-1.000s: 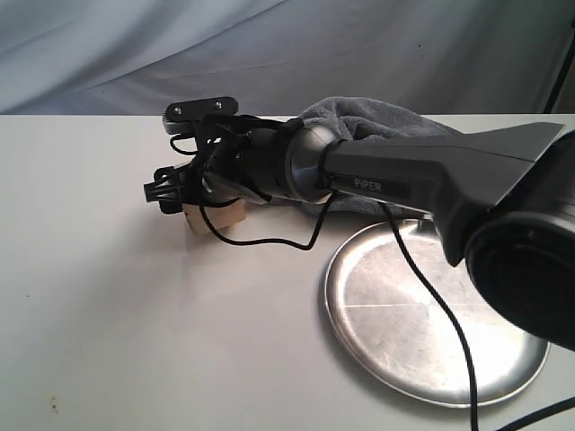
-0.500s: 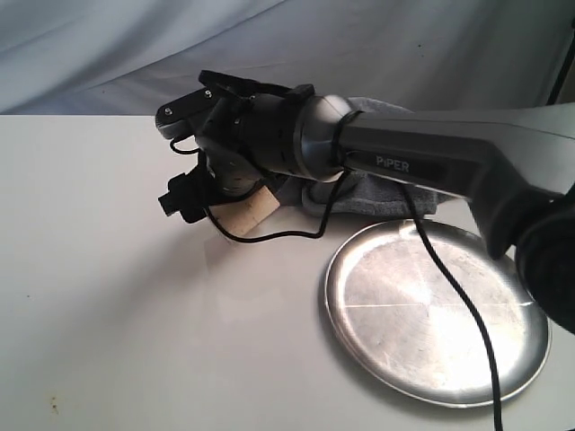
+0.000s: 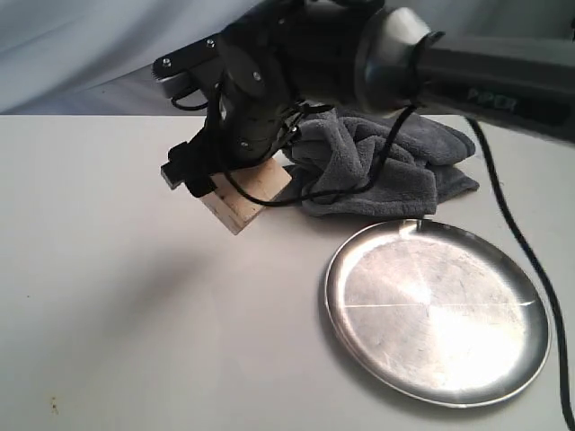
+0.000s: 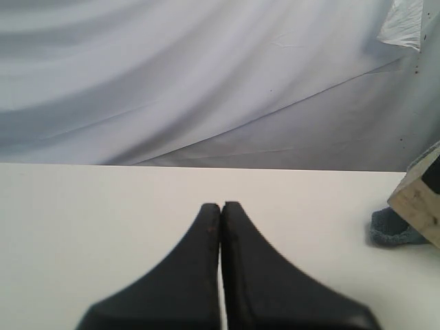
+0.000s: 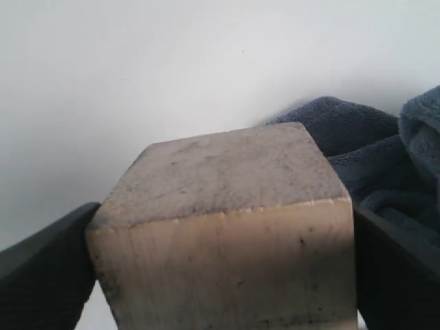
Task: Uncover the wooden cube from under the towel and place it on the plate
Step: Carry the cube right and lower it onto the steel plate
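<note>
The wooden cube (image 3: 250,199) hangs tilted well above the table, clamped between the fingers of my right gripper (image 3: 235,184), which is shut on it. In the right wrist view the cube (image 5: 227,206) fills the space between both fingers (image 5: 48,271). The dark grey towel (image 3: 377,166) lies bunched on the table behind and to the right of the cube. The silver plate (image 3: 437,310) sits at the front right, with nothing on it. My left gripper (image 4: 221,206) is shut and holds nothing, well above the bare table; the cube (image 4: 419,196) shows at the edge of its view.
The white table top (image 3: 117,296) spreads to the left and front. A grey cloth backdrop (image 3: 81,54) hangs behind the table. A black cable (image 3: 526,251) from the right arm runs down past the plate's right side.
The right arm has risen and swung up, lifting the cube off the table and tilting it. The towel, earlier hidden behind the arm, now shows more, still partly hidden.
</note>
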Robot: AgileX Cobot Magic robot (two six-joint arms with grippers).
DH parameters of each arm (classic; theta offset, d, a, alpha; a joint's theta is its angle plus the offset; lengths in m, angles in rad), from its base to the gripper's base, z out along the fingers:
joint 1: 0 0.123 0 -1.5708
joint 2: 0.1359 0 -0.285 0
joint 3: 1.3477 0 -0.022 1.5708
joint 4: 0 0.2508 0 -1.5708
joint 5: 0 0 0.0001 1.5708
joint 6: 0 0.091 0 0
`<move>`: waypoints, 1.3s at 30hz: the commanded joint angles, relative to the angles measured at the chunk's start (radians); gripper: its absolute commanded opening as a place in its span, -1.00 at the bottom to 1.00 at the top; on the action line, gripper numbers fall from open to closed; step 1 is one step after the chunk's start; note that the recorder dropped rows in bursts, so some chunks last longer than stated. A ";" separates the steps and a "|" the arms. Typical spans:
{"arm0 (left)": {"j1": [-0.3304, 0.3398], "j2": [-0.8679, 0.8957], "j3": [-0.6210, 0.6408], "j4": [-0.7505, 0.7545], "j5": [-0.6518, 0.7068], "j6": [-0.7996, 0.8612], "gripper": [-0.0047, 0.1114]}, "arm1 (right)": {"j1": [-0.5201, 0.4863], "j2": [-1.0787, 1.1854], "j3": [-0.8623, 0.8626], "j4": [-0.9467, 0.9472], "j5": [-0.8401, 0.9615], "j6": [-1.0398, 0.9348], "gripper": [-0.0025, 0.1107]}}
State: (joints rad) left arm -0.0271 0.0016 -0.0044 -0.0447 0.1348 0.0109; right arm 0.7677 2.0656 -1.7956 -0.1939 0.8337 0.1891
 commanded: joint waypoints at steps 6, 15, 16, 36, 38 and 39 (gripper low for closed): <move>-0.001 -0.002 0.004 0.001 -0.002 -0.001 -0.89 | -0.187 -0.336 0.432 0.203 -0.159 -0.196 -0.17; -0.001 -0.002 0.004 0.001 -0.002 -0.001 -0.89 | -0.302 -0.574 0.749 0.310 -0.234 -0.265 -0.18; -0.001 -0.002 0.004 0.001 -0.002 -0.001 -0.89 | -0.310 -0.583 0.771 0.317 -0.246 -0.266 -0.18; -0.001 -0.002 0.004 0.001 -0.002 -0.001 -0.89 | -0.329 -0.641 0.953 0.330 -0.265 -0.227 -0.23; -0.001 -0.002 0.004 0.001 -0.002 -0.001 -0.89 | -0.329 -0.641 0.950 0.330 -0.251 -0.227 -0.22; -0.001 -0.002 0.004 0.001 -0.002 -0.001 -0.89 | -0.332 -0.641 0.950 0.332 -0.240 -0.226 -0.22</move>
State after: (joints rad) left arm -0.0271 0.0016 -0.0044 -0.0447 0.1348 0.0109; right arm 0.4454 1.4360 -0.8450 0.1303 0.5901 -0.0415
